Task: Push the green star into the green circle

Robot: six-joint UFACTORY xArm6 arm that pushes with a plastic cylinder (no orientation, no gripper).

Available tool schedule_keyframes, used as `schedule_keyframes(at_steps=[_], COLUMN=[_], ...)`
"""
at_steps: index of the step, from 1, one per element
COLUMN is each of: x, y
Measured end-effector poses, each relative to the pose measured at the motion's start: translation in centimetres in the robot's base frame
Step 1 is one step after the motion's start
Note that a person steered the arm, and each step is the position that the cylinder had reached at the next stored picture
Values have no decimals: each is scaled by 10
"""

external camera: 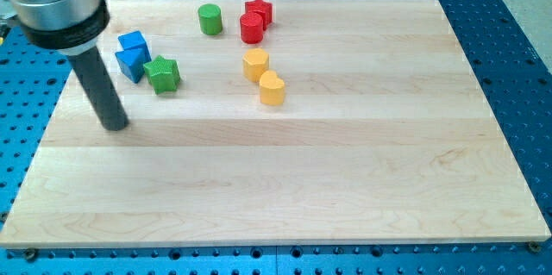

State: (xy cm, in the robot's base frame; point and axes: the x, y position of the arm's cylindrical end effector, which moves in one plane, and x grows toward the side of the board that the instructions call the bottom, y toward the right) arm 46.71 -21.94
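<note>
The green star (162, 74) lies on the wooden board at the view's upper left, touching a blue block (132, 63) on its left. The green circle (210, 19), a short cylinder, stands near the view's top, above and right of the star. My tip (116, 126) rests on the board below and left of the green star, a short gap away, touching no block.
A second blue block (133, 43) sits above the first. A red cylinder (252, 28) and a red star-like block (260, 10) stand right of the green circle. Two yellow blocks (255, 64) (272, 89) lie near the middle top. The board's left edge (43, 141) is close.
</note>
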Motion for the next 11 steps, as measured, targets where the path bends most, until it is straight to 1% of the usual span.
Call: schedule_keyframes(at_steps=[1,3,4,5,6,7,9,10,11], x=[8,-33,-35,-12,-9,-38,-124,-124,-106], y=[-7,12,12,-13,-29,26,123,115,74])
